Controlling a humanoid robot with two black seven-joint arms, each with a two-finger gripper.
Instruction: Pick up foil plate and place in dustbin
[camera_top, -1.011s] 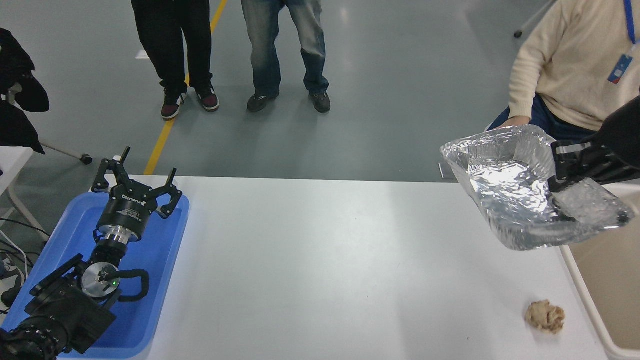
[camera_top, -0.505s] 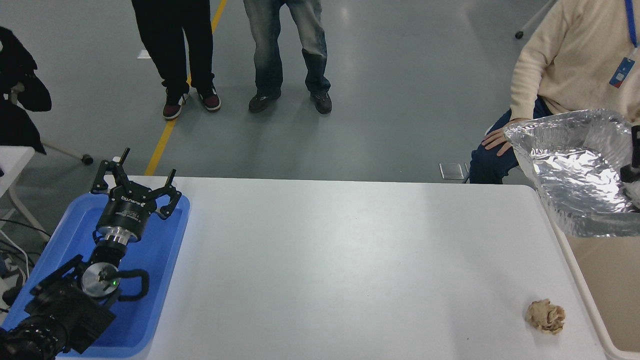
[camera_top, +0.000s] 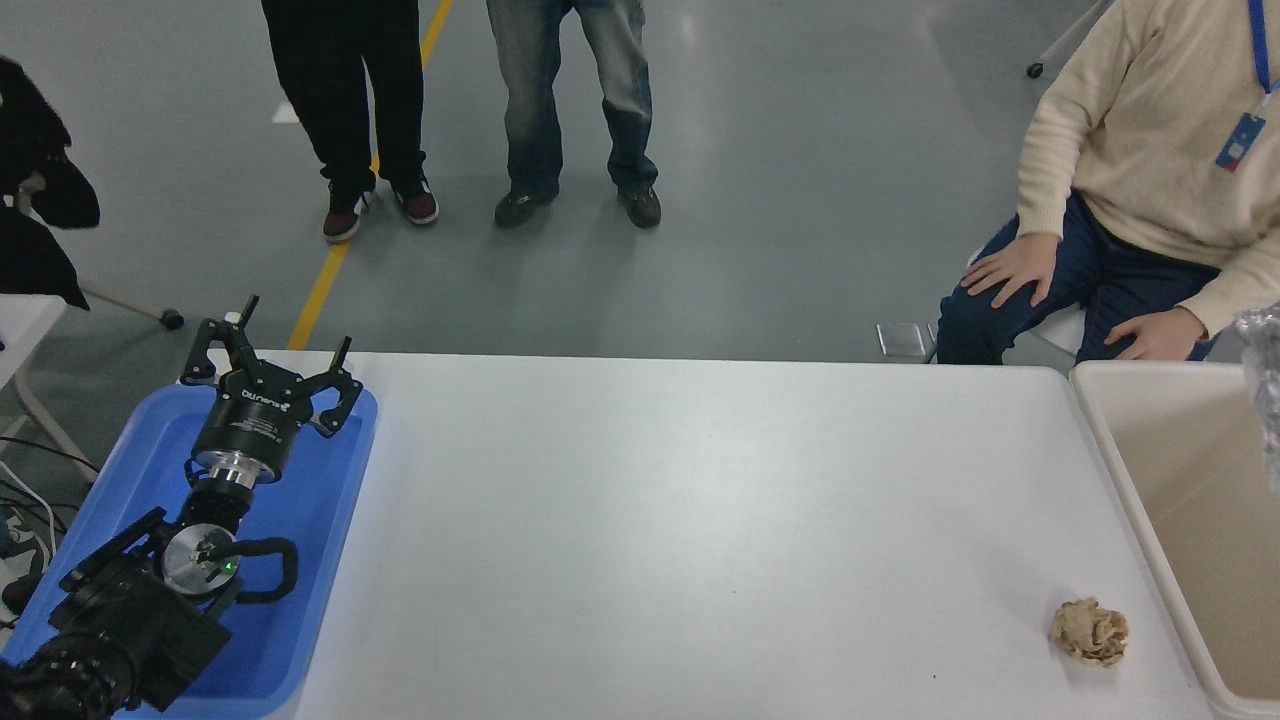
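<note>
Only a sliver of the shiny foil plate (camera_top: 1266, 390) shows at the right edge of the head view, above the beige dustbin (camera_top: 1120, 470) that stands off the table's right end. The right arm and its gripper are out of view. My left gripper (camera_top: 270, 362) is parked at the lower left over the blue tray, its fingers spread open and holding nothing.
A blue tray (camera_top: 320, 560) lies at the table's left end under the left arm. A tan wadded paper ball (camera_top: 1089, 631) rests near the front right corner. A seated person (camera_top: 1130, 200) is behind the bin; two people (camera_top: 460, 110) stand farther back.
The foil plate, held by the right gripper, moved right across both earlier frames and has almost left the picture; the right gripper is gone from view. The left arm has not moved.
</note>
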